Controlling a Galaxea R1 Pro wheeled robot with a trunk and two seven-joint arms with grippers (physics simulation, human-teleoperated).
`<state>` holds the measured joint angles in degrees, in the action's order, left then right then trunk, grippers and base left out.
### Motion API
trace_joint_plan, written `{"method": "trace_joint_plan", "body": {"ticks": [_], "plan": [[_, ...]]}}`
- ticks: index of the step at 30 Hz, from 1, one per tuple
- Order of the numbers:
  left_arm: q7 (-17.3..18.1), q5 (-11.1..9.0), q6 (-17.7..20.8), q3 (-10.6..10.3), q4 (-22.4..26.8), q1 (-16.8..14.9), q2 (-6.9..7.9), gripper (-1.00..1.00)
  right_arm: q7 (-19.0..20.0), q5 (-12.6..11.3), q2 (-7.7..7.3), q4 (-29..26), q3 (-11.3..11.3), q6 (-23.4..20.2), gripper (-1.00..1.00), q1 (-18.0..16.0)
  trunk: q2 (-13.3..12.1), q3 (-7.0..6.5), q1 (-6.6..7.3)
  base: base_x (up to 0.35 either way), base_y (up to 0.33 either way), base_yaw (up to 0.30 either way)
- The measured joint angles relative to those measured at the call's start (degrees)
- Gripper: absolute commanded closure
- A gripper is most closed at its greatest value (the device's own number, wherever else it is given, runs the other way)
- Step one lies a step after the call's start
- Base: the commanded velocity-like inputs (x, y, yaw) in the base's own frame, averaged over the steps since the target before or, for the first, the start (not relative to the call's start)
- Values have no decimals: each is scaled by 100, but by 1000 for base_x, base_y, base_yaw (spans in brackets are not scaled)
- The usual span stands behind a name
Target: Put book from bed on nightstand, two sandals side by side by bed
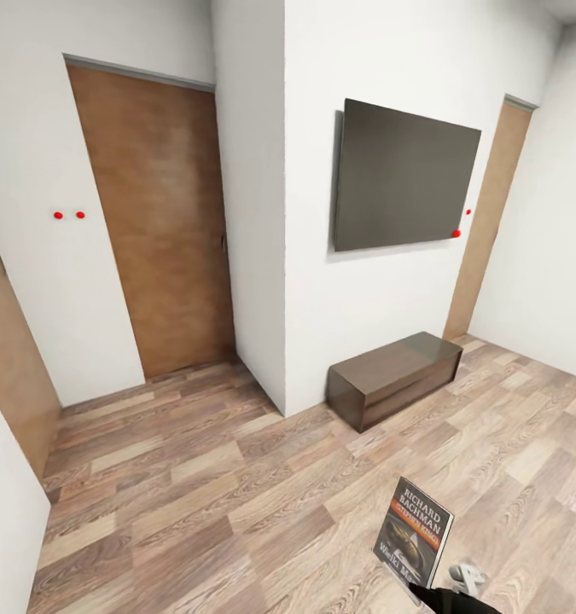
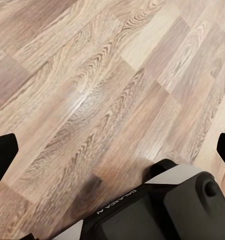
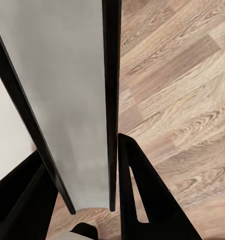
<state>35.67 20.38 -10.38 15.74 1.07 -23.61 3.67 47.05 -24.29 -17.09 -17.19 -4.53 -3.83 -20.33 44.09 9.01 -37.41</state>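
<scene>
Right gripper [image 3: 92, 200] is clamped on the book [image 1: 413, 533], holding it upright with its cover facing me, low at my right. Left gripper [image 2: 112, 150] hangs spread apart over bare floor [image 1: 194, 477]. I see no nightstand, so I must turn first.

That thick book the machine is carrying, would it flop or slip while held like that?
The thick dark book with the orange band stands upright from the right gripper, so probably fairly stiff. Its thickness suggests some weight. The fingers pinch one edge only, so it might pivot.
</scene>
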Motion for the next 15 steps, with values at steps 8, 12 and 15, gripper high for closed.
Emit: {"method": "trace_joint_plan", "body": {"ticks": [8, 12, 15], "plan": [[0, -4, 0, -5, 0, 0, 0, -100, -6, 4, 0, 1, -2, 2, 100, 0, 0, 0, 0, 0, 0, -283], [0, -5, -1, -3, 0, 0, 0, -100, -12, 5, 0, 1, -5, 2, 100, 0, 0, 0, 0, 0, 0, -283], [0, -1, 0, -3, 0, 0, 0, -100, -17, 6, 0, 1, -11, 2, 100, 0, 0, 0, 0, 0, 0, -282]]}}
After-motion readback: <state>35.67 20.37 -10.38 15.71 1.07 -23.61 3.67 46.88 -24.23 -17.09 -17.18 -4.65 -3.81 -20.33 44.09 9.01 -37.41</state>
